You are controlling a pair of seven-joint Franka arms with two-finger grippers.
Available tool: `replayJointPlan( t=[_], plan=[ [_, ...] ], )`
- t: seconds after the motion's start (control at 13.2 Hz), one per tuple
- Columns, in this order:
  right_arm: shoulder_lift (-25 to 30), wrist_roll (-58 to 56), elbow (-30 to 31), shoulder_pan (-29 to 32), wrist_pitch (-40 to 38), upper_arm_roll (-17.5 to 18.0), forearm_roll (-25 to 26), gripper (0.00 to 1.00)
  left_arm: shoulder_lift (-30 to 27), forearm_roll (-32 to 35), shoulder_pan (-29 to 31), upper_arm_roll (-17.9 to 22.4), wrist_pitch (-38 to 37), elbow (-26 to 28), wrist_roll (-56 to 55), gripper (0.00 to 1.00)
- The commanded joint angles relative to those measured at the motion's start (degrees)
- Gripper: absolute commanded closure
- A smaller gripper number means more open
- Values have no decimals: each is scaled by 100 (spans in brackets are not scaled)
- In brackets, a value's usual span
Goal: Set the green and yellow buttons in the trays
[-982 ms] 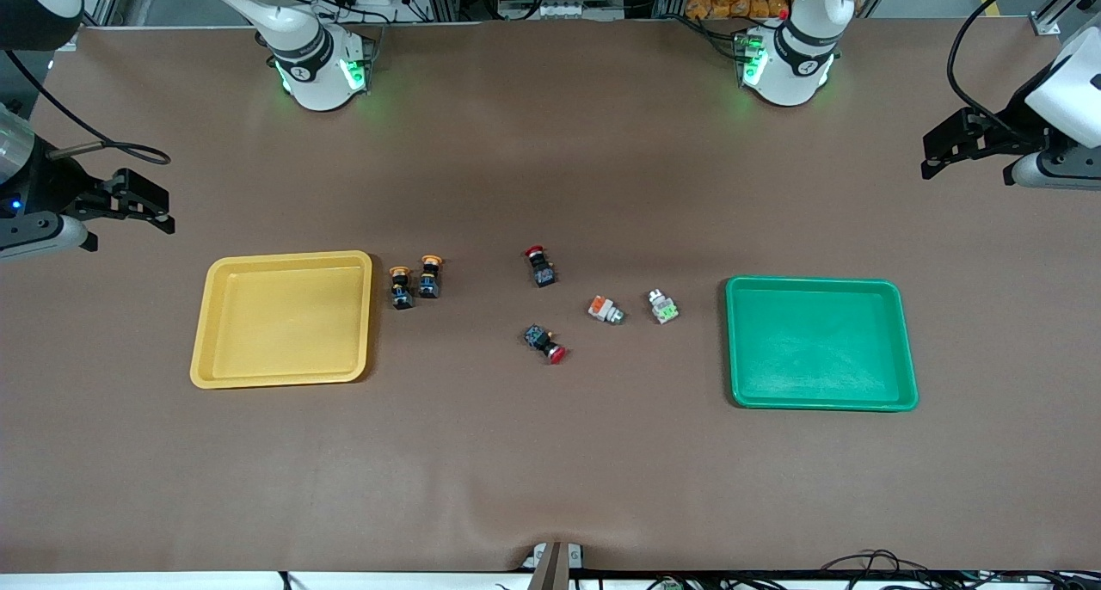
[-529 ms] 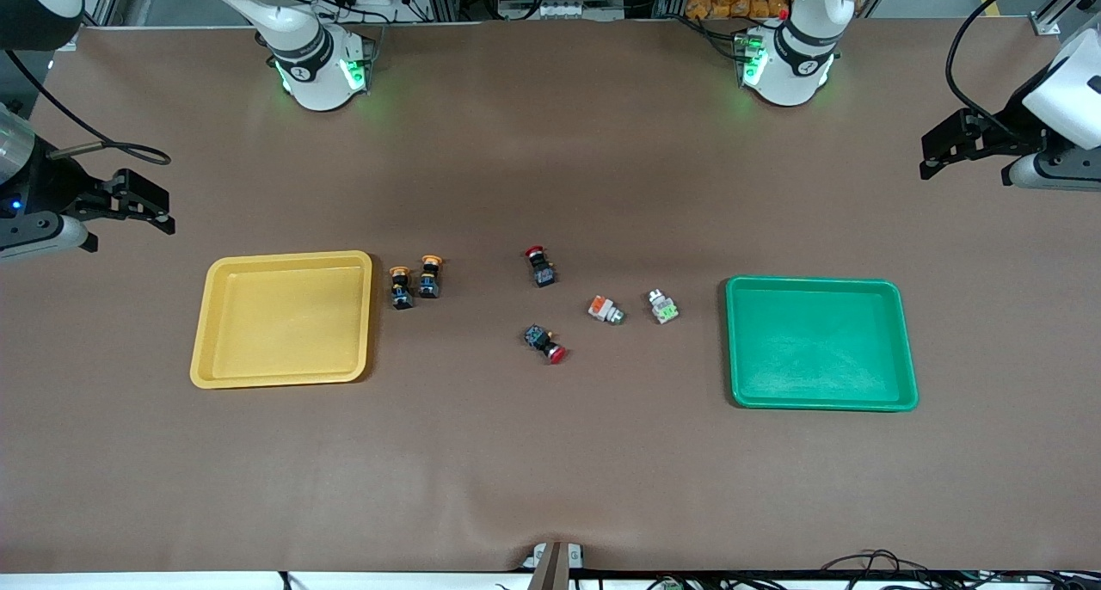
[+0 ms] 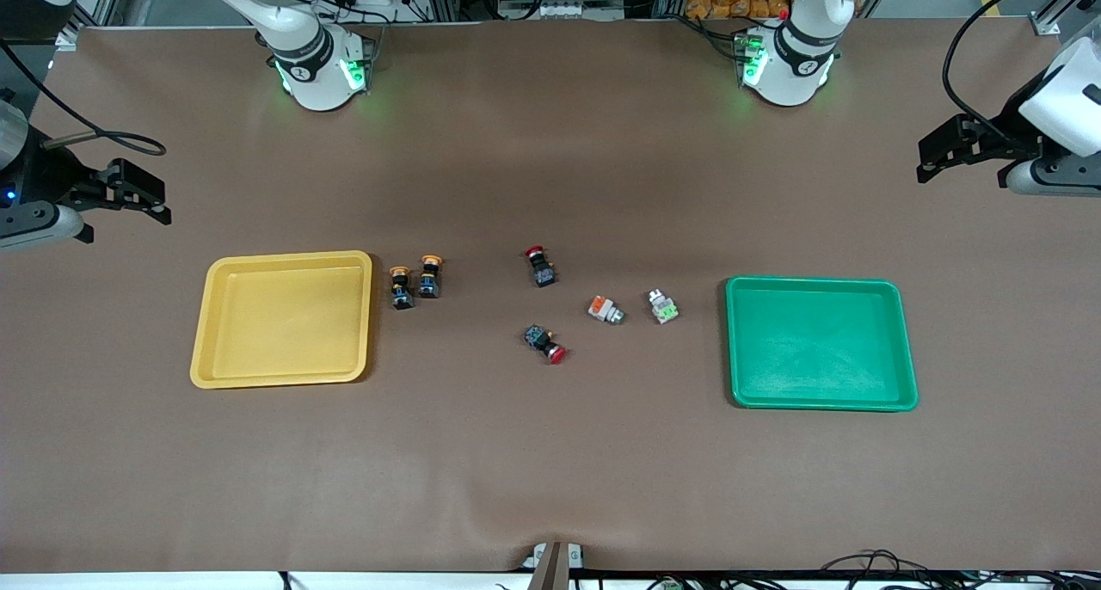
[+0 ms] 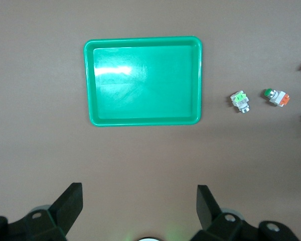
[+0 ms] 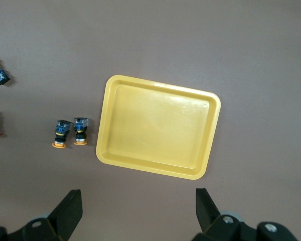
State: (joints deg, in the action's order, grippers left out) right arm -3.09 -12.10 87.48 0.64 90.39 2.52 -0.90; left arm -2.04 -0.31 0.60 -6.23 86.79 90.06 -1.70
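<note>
A: Where do the trays sit?
B: The yellow tray [image 3: 282, 319] lies toward the right arm's end of the desk [image 3: 550, 470], the green tray [image 3: 821, 344] toward the left arm's.
A: And the claws?
B: The left claw [image 3: 933, 156] and right claw [image 3: 146, 199] hover open above the desk's ends, both empty.

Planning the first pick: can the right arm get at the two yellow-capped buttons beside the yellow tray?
Probably yes. The yellow-capped buttons lie uncovered on the table beside the yellow tray, and the right gripper hangs open, empty, with nothing between.
</note>
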Motion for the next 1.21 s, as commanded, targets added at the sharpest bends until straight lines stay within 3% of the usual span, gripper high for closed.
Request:
replayJointPlan(
  t=[0.0,0.91,1.13],
  plan=[
    [107,-47,155,103,-13,65,-60,0,37,-22,19,-27,-101,-85,-129,0],
    [159,-29,287,94,31,65,-69,0,133,-39,-42,-36,-101,-85,-138,0],
    [151,-29,287,94,40,65,-77,0,274,-275,-60,-333,-92,-120,-724,0]
  ],
)
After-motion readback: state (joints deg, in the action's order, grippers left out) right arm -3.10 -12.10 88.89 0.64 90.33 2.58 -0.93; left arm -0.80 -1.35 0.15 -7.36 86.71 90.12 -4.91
